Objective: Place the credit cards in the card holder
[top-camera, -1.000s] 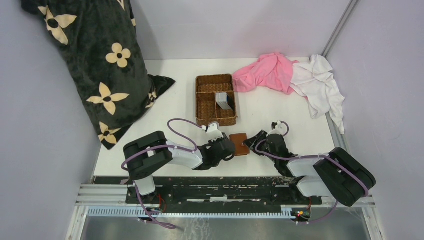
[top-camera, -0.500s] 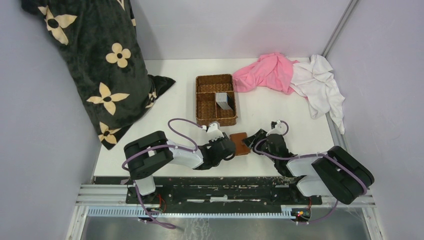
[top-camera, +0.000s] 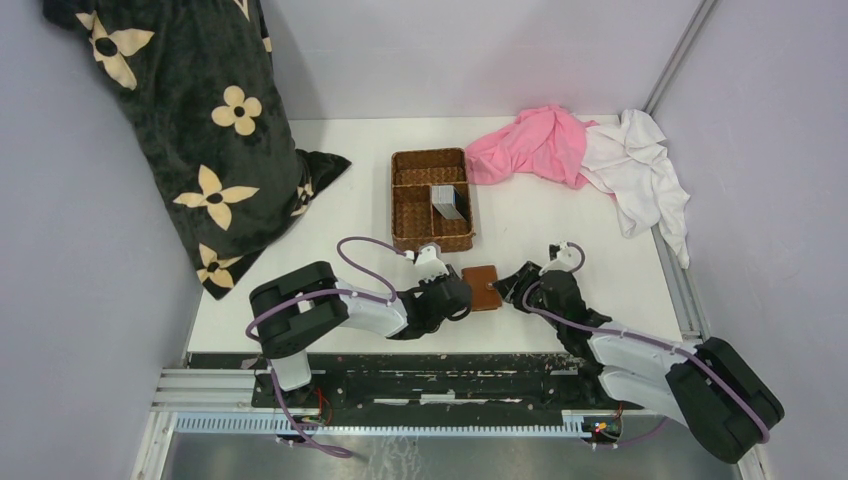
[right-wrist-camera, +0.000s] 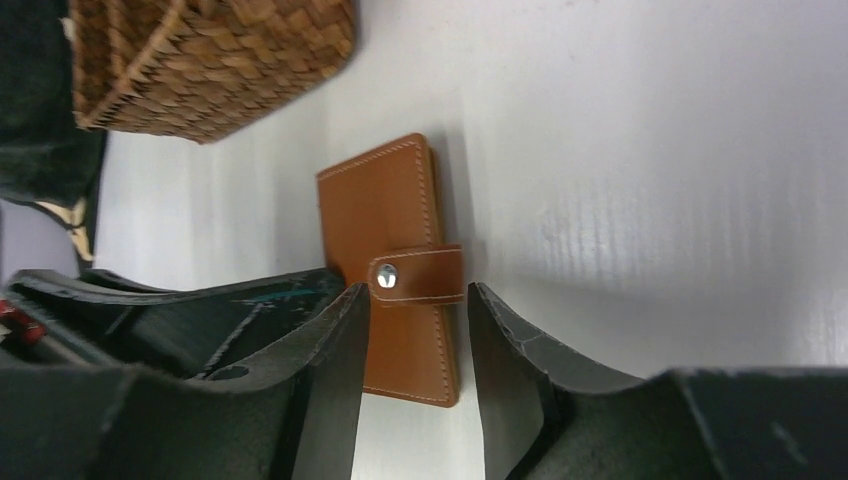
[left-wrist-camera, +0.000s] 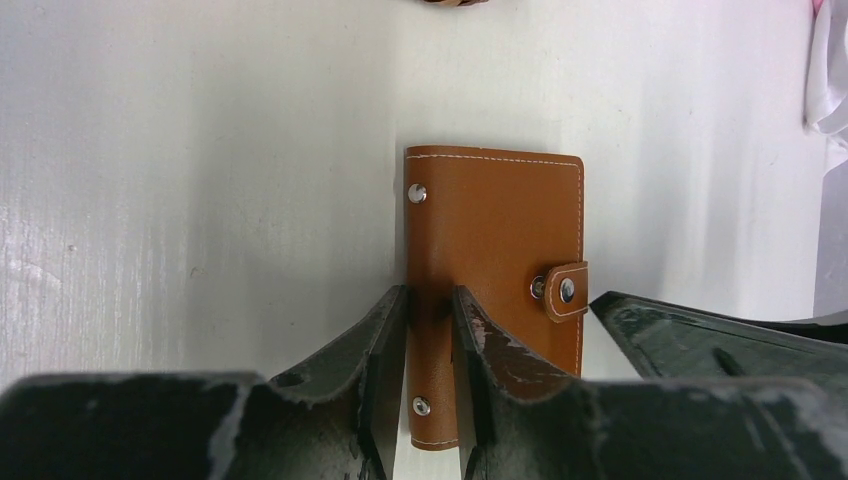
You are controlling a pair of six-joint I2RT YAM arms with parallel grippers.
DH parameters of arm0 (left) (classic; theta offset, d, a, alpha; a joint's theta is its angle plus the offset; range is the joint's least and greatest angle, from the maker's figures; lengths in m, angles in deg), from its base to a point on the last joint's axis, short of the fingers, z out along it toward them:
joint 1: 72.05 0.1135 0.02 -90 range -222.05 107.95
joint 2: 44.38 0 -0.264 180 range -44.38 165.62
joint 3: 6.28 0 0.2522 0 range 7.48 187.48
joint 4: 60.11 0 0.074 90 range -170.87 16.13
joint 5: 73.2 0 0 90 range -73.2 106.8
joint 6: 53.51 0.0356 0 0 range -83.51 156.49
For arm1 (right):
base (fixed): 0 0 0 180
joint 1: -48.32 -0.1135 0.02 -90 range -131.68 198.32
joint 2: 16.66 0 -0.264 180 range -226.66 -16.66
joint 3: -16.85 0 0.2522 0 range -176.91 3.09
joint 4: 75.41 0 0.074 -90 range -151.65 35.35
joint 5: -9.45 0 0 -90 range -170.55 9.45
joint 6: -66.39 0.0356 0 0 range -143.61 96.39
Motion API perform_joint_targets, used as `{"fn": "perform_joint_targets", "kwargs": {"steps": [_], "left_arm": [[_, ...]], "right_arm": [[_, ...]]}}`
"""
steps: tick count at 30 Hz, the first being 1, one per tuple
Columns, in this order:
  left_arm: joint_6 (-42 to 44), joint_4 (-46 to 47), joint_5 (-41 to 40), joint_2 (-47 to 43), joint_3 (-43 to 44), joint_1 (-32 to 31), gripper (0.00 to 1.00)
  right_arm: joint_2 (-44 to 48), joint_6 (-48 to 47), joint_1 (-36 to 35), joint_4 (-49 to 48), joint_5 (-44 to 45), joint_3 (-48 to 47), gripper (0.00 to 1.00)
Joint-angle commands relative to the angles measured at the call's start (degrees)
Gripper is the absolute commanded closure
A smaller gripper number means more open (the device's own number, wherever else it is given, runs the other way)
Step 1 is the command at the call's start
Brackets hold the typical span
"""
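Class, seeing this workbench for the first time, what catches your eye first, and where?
The black blanket with cream flowers hangs at the far left, and a pink cloth lies beside a white cloth at the far right. In the middle, the left end effector and the right end effector meet at the unsnapped brown leather card holder, on the near side of the wicker basket holding the credit cards.

Bright, even light; soft glare on table (left-wrist-camera: 200, 200).

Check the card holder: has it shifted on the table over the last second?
No. The card holder lies at the same spot, with the same small gap to the near right corner of the wicker basket.
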Motion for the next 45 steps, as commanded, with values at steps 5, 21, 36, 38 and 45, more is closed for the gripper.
{"fn": "perform_joint_targets", "kwargs": {"steps": [5, 21, 36, 38, 45], "left_arm": [[4.8, -18.2, 7.8, 6.1, -4.5, 0.0, 0.69], [4.8, -18.3, 7.6, 6.4, -4.5, 0.0, 0.70], [4.9, -18.1, 7.7, 6.7, -4.3, 0.0, 0.72], [4.9, -18.2, 7.6, 6.6, -4.3, 0.0, 0.72], [4.9, -18.2, 7.5, 6.7, -4.3, 0.0, 0.72]], "right_arm": [[-6.8, -0.5, -0.1, -4.9, 0.9, 1.2, 0.55], [-5.5, 0.6, -0.2, -5.8, 2.9, 2.1, 0.55], [-13.1, 0.2, -0.2, -9.9, 1.7, 0.0, 0.56], [-14.0, 0.4, -0.2, -10.2, 1.3, -0.2, 0.56], [-14.5, 0.6, -0.2, -10.0, 0.9, 0.2, 0.58]]}}
